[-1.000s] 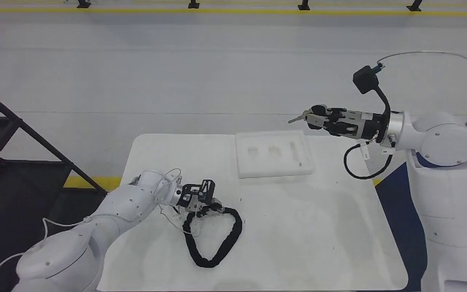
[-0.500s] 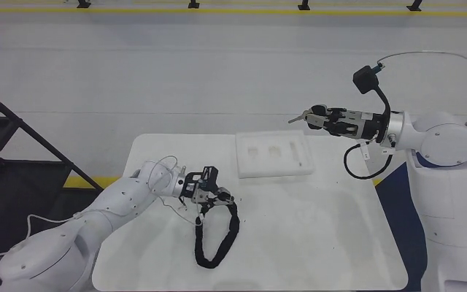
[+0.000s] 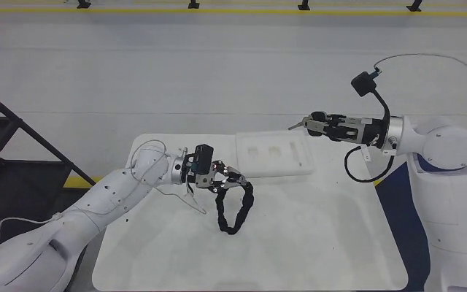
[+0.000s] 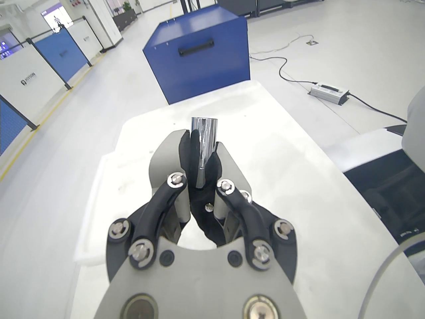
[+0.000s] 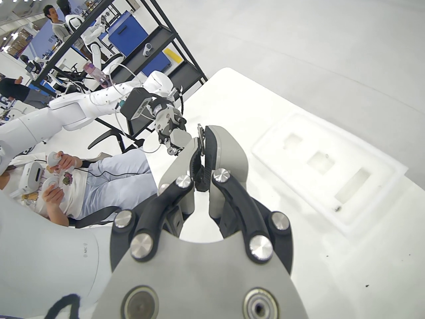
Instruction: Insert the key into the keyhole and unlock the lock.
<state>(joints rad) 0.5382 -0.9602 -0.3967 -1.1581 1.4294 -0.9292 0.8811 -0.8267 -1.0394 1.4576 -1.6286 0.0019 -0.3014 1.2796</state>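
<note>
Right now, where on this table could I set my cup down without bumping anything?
The widest bare patch is the table's right half, between the foam tray, the black cable loop and the robot-side edge. It is crowded left of centre, around the left claw and its lock.

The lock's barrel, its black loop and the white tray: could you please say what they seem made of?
Lock barrel: polished metal, probably chromed; mirror-like reflections. Black loop: likely a matte fabric or rubber sleeve; it droops limply. White tray: apparently foam; matte, with cut pockets.

Black cable lock point(image 4: 203, 141); small key point(image 3: 296, 125)
</note>
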